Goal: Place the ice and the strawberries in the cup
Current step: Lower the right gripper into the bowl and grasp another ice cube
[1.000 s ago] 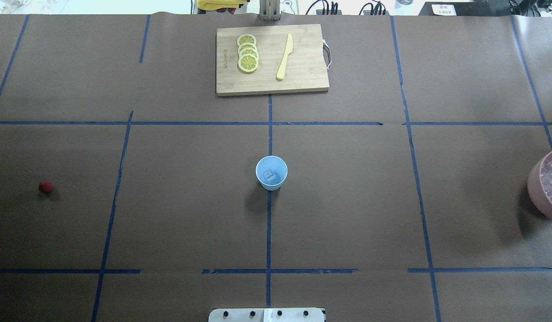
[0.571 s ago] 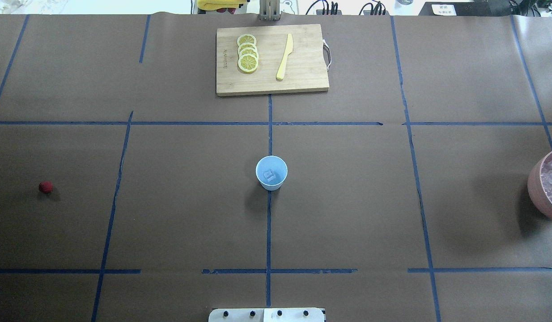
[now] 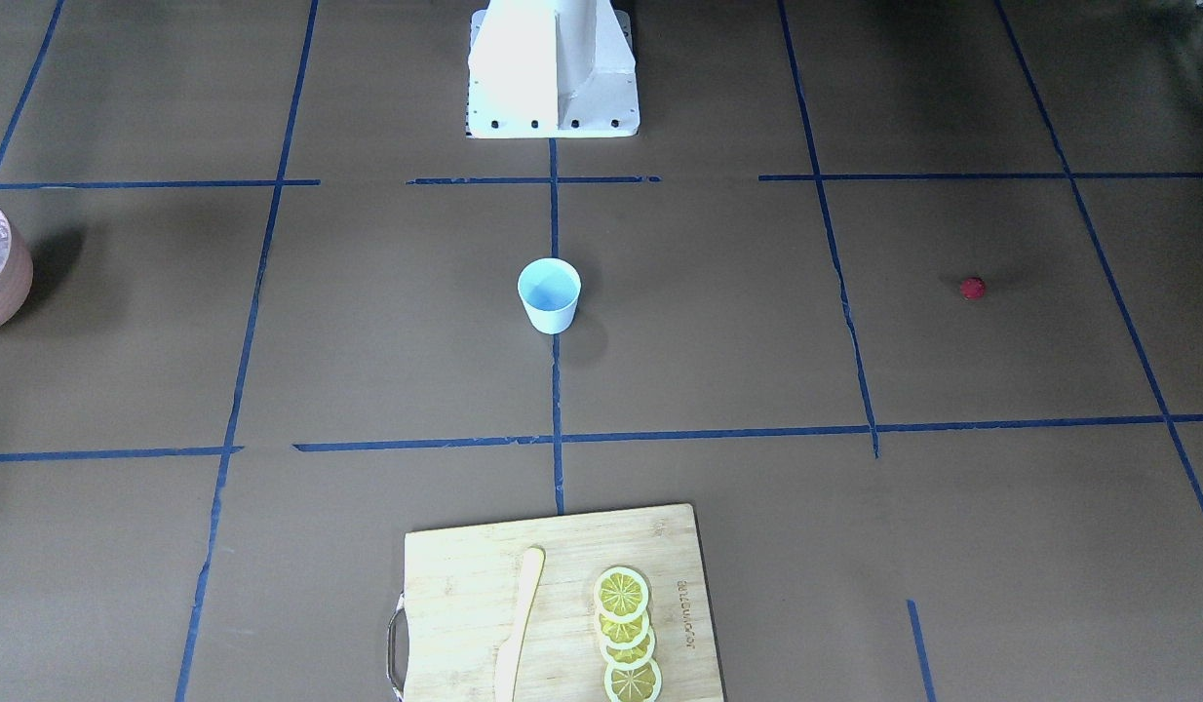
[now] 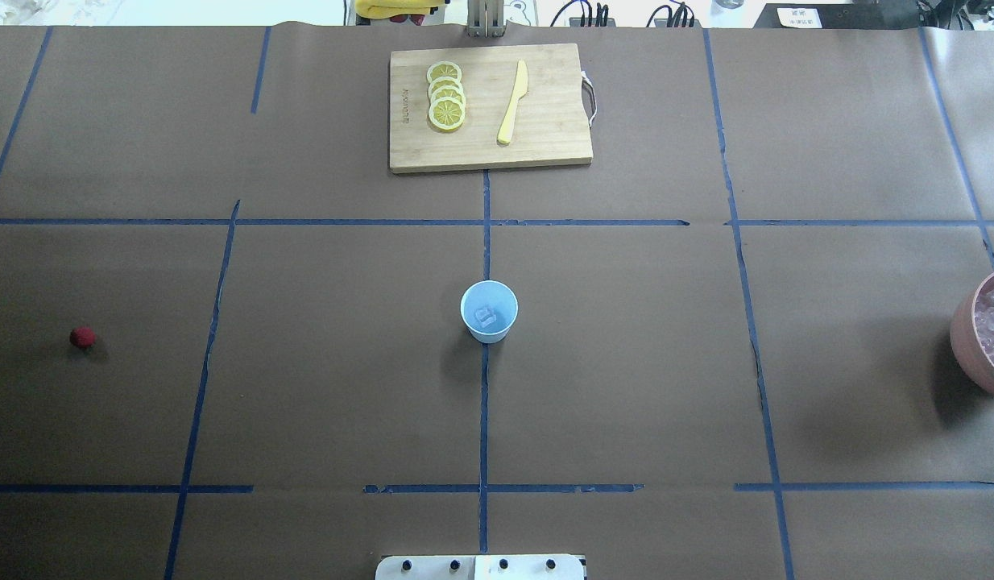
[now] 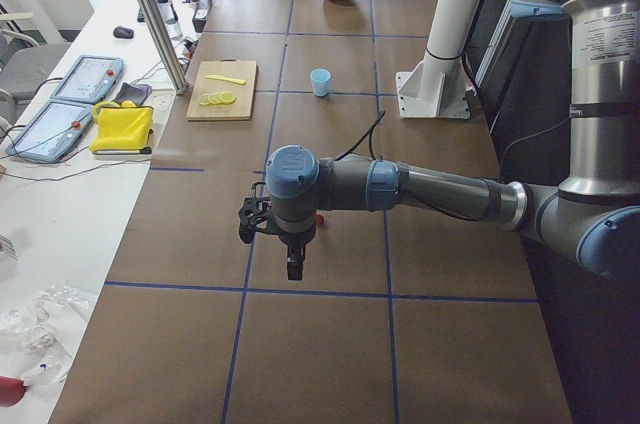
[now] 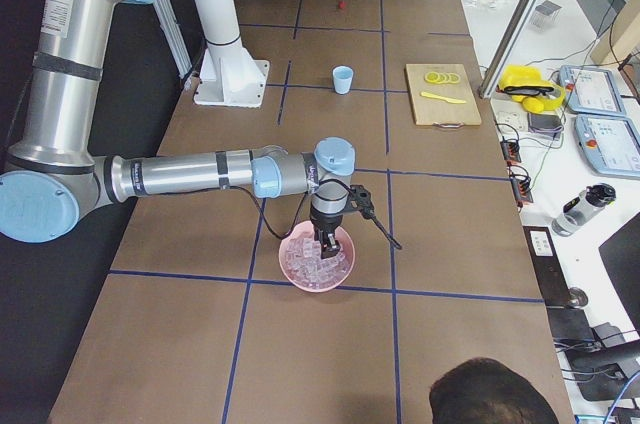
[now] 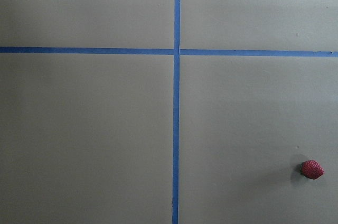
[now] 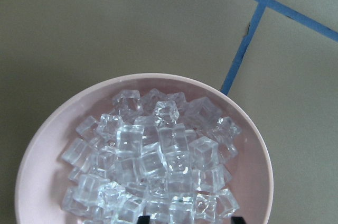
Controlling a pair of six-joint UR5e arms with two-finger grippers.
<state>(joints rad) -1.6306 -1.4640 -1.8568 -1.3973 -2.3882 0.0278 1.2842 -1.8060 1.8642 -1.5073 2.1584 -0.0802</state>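
The pale blue cup (image 4: 489,312) stands upright at the table's middle, with one ice cube (image 4: 486,316) inside. It also shows in the front view (image 3: 550,295). The red strawberry (image 4: 82,337) lies alone on the paper at the far left, and shows low right in the left wrist view (image 7: 312,169). My left gripper (image 5: 293,266) hangs above the table near it; I cannot tell its state. My right gripper (image 8: 189,220) is open, its tips just above the ice cubes (image 8: 158,155) piled in the pink bowl (image 8: 47,129).
The pink bowl (image 4: 984,334) sits at the table's right edge. A wooden cutting board (image 4: 545,137) at the back middle carries lemon slices (image 4: 446,97) and a yellow knife (image 4: 513,103). Blue tape lines cross the brown paper.
The shadow to the left of the pink bowl has grown darker. Cup, strawberry and board have not moved.
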